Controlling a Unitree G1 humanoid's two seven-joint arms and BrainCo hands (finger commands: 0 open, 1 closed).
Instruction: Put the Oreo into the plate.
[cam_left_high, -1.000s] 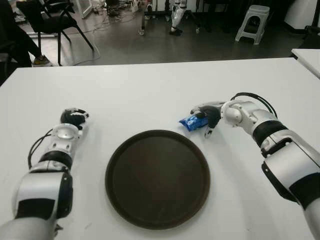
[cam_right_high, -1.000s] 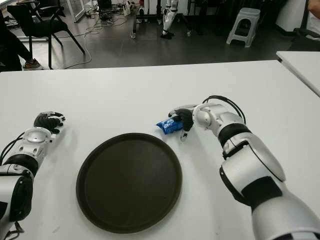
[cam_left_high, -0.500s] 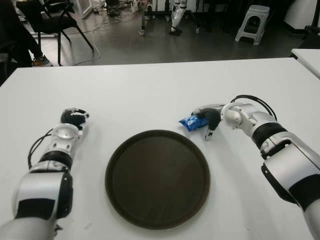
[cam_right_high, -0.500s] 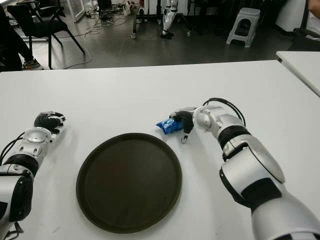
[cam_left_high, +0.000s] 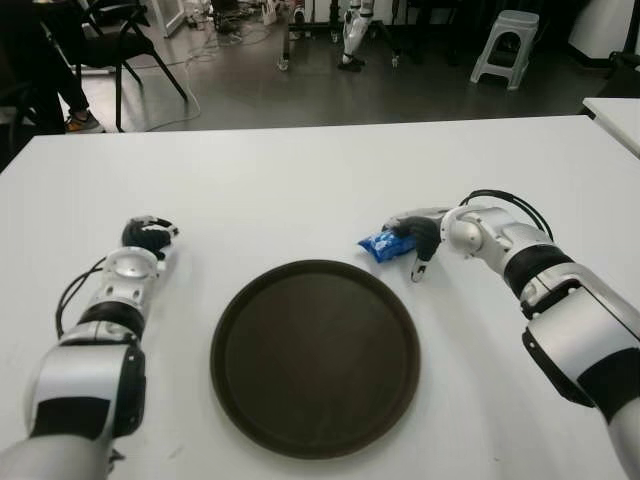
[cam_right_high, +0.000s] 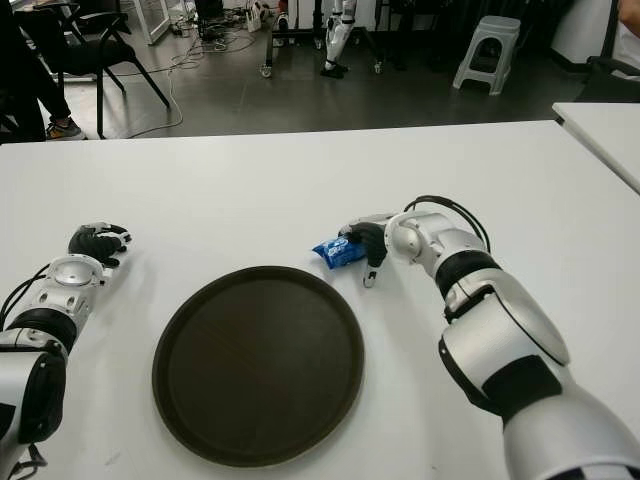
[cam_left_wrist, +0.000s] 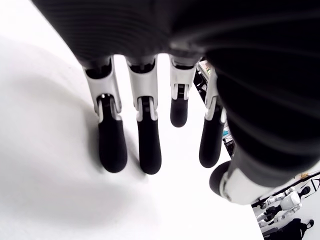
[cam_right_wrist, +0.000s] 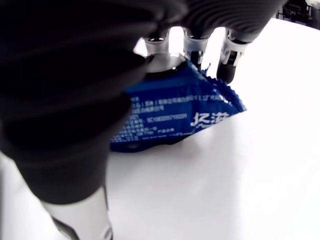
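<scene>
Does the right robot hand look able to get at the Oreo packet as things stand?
Probably yes. The right robot hand is already at the blue Oreo packet, fingers over its top, on the white table just beyond the plate. Nothing lies between them.
</scene>
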